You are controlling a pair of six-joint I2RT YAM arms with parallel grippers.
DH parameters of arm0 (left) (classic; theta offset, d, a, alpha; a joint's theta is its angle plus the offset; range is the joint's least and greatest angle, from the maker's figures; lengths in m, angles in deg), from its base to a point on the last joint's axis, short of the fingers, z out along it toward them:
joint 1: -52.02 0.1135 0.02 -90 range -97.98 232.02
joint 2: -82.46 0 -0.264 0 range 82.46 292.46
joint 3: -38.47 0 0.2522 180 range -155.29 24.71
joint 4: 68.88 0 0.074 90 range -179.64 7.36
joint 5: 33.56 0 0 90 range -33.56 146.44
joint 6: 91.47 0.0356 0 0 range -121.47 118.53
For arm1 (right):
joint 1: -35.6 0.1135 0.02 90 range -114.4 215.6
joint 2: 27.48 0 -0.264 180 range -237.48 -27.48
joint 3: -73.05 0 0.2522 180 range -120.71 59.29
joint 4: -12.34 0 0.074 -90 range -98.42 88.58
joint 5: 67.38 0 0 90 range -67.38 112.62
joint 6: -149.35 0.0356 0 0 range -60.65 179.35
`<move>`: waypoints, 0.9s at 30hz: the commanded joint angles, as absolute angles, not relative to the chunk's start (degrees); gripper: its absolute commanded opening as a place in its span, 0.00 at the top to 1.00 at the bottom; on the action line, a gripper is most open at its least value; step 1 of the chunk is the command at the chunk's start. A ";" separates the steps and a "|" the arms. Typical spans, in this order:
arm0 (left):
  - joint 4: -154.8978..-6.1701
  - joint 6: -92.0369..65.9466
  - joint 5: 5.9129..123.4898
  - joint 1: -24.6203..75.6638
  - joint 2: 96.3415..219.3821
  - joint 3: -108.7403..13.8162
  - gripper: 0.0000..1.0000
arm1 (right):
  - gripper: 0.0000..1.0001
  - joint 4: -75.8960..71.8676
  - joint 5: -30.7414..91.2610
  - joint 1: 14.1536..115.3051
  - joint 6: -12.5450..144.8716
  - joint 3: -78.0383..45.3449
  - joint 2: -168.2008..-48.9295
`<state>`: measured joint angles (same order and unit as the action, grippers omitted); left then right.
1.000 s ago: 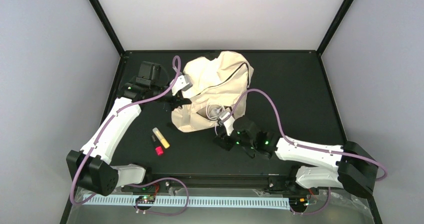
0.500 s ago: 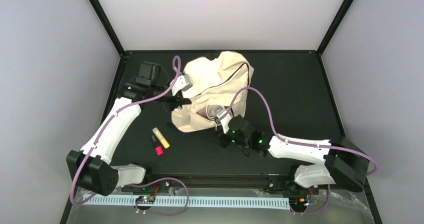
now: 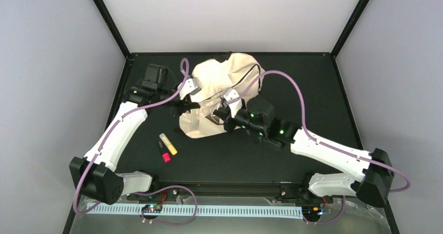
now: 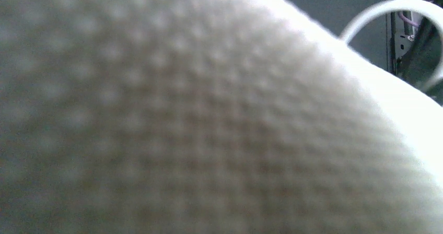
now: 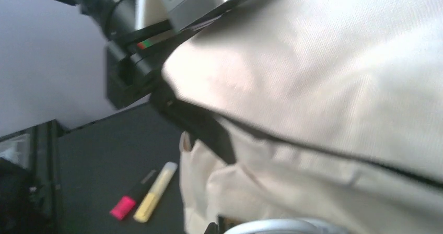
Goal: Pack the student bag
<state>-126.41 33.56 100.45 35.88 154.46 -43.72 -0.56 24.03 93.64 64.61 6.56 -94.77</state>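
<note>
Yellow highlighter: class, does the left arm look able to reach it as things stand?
Probably yes: nothing stands between the yellow highlighter and the left arm, though its fingers are against the student bag.

One student bag and two pens (a yellow highlighter, a pink-capped marker).

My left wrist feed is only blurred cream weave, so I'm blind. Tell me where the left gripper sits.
Observer: The left gripper is at the student bag's left edge in the top view.
Operator: Now the right one.
Observer: The right gripper is over the bag's near part.
Operator: Report what lies outside the bag.
Observer: A yellow highlighter and a pink-tipped marker lie on the table, near-left of the bag.
</note>
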 commanded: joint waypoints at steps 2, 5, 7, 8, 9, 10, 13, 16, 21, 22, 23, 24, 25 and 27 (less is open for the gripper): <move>-122.85 35.50 103.92 35.59 152.28 -44.73 0.98 | 0.99 -1.71 24.82 90.90 54.64 0.75 -103.60; -123.15 35.59 103.68 35.59 151.58 -44.68 0.98 | 0.99 -2.08 25.25 90.29 51.38 -0.08 -107.12; -123.31 35.79 103.97 35.59 151.45 -44.73 0.98 | 0.99 -1.95 26.38 89.30 50.46 0.47 -108.34; -123.33 35.80 104.11 35.59 151.49 -44.70 0.98 | 0.99 -1.95 26.47 88.85 50.14 1.01 -108.75; -123.31 35.80 104.20 35.59 151.54 -44.72 0.98 | 0.99 -1.99 26.61 88.52 49.88 1.59 -109.26; -123.32 35.80 104.25 35.59 151.54 -44.85 0.98 | 0.99 -2.14 26.58 88.14 49.76 2.14 -109.75; -123.25 35.80 104.59 35.59 151.71 -45.03 0.98 | 0.99 -4.56 26.87 87.14 49.39 2.69 -112.49; -123.48 35.71 104.93 35.59 151.82 -45.52 0.98 | 0.99 -8.93 27.19 87.16 48.77 1.90 -116.02; -125.10 35.71 104.79 35.67 151.63 -47.45 0.98 | 0.99 -13.23 32.31 87.10 46.55 3.25 -118.26; -125.10 35.67 104.64 35.75 151.69 -47.75 0.98 | 0.99 -13.52 33.31 87.06 45.93 4.00 -117.90; -125.11 35.46 104.42 35.76 151.82 -47.92 0.98 | 0.97 -13.62 33.48 87.08 45.61 5.03 -117.27; -124.87 35.31 104.16 35.76 151.89 -47.93 0.98 | 0.94 -13.86 32.83 87.06 45.48 5.62 -116.58; -124.67 35.23 103.98 35.76 152.04 -47.79 0.98 | 0.89 -14.43 31.68 87.10 45.56 5.73 -115.73; -124.20 35.18 103.90 35.76 152.27 -47.13 0.98 | 0.81 -16.23 29.83 87.11 45.92 5.13 -113.61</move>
<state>-128.29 34.52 101.54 35.31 153.92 -43.72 -8.27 30.67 87.26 47.14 3.74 -116.72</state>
